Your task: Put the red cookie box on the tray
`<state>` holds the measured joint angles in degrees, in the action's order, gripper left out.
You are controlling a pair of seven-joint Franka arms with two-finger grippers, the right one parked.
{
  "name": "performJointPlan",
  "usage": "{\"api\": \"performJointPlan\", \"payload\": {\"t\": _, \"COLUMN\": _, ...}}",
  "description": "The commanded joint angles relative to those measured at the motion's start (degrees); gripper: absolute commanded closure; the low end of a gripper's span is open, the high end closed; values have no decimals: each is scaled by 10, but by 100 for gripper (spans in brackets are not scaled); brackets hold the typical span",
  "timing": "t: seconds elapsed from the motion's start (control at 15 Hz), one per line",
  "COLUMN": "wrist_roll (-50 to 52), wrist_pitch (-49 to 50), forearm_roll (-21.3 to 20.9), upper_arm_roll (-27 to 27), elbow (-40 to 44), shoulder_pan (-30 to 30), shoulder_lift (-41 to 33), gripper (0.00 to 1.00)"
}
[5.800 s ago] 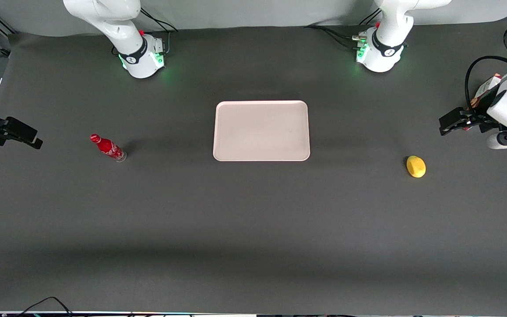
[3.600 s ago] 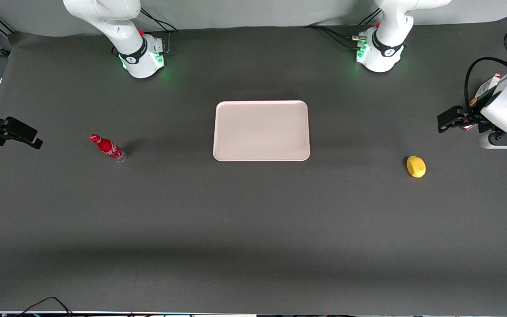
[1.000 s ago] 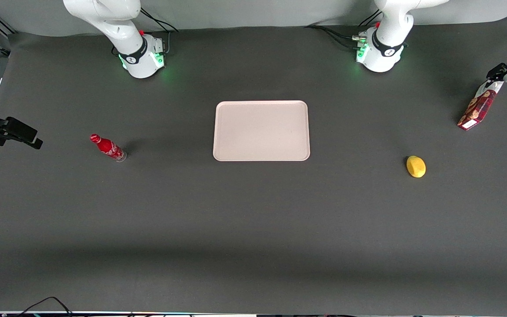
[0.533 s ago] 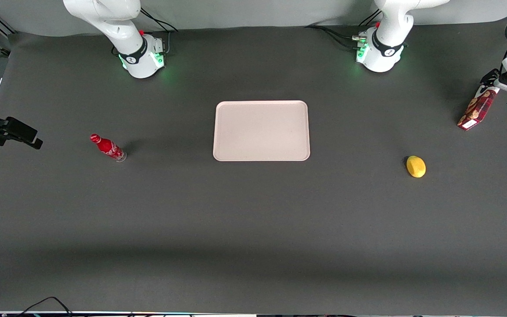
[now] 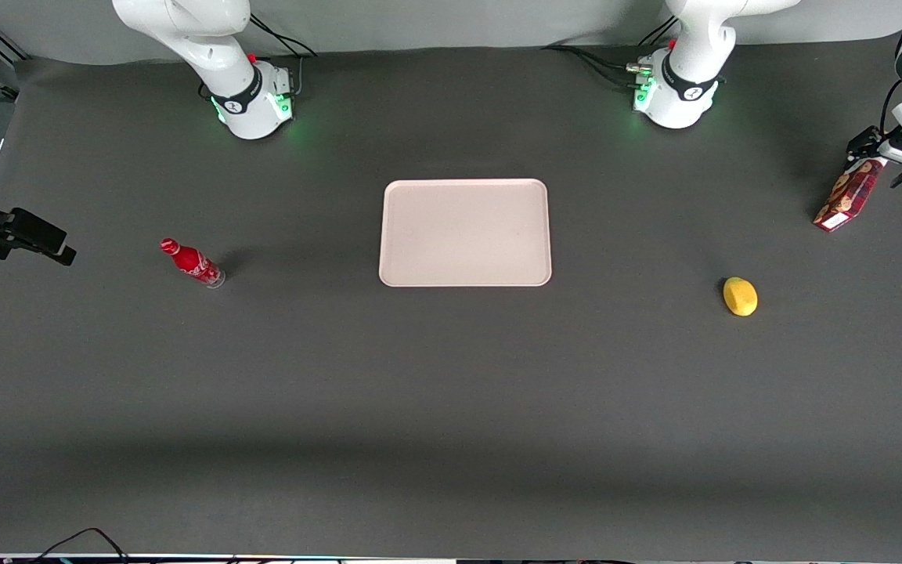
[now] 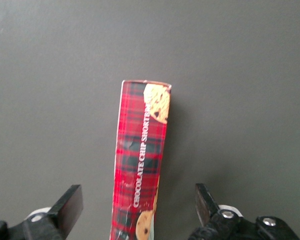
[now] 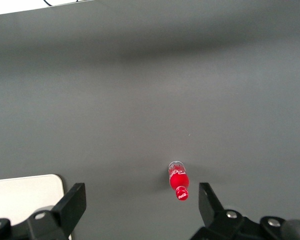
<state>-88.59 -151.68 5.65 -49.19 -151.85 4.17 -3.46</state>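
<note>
The red cookie box [image 5: 848, 198], a slim dark-red plaid carton with cookie pictures, lies on the dark table toward the working arm's end. In the left wrist view the box [image 6: 141, 160] runs lengthwise between the two black fingers, with a clear gap on each side. My gripper [image 5: 885, 155] is open and hovers over the box's end farther from the front camera; in the wrist view the gripper [image 6: 137, 210] straddles the box. The pale pinkish tray [image 5: 465, 233] lies flat at the table's middle, with nothing on it; a corner of it shows in the right wrist view [image 7: 20, 192].
A yellow lemon [image 5: 740, 296] lies between the tray and the box, nearer the front camera. A small red soda bottle [image 5: 191, 262] stands toward the parked arm's end; it also shows in the right wrist view [image 7: 178, 181].
My gripper has turned and swung away from beside the box, where it hid most of it, to over its farther end. The box has stayed put.
</note>
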Motion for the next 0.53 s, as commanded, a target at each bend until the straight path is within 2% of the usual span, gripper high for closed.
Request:
{"api": "performJointPlan", "payload": {"t": 0.0, "wrist_roll": -86, "wrist_pitch": -12, "forearm_roll": 79, "upper_arm_roll": -3, "elbow": 2, "shoulder_pan": -16, "shoulder_lift": 17, "gripper": 0}}
{"api": "performJointPlan", "payload": {"t": 0.13, "wrist_roll": -88, "wrist_pitch": -13, "forearm_roll": 79, "upper_arm_roll": -3, "elbow": 4, "shoulder_pan": -16, "shoulder_lift": 24, "gripper": 0}}
{"api": "performJointPlan", "payload": {"t": 0.47, "wrist_roll": -102, "wrist_pitch": -49, "forearm_roll": 81, "upper_arm_roll": 1, "elbow": 29, "shoulder_pan": -12, "shoulder_lift": 97, "gripper": 0}}
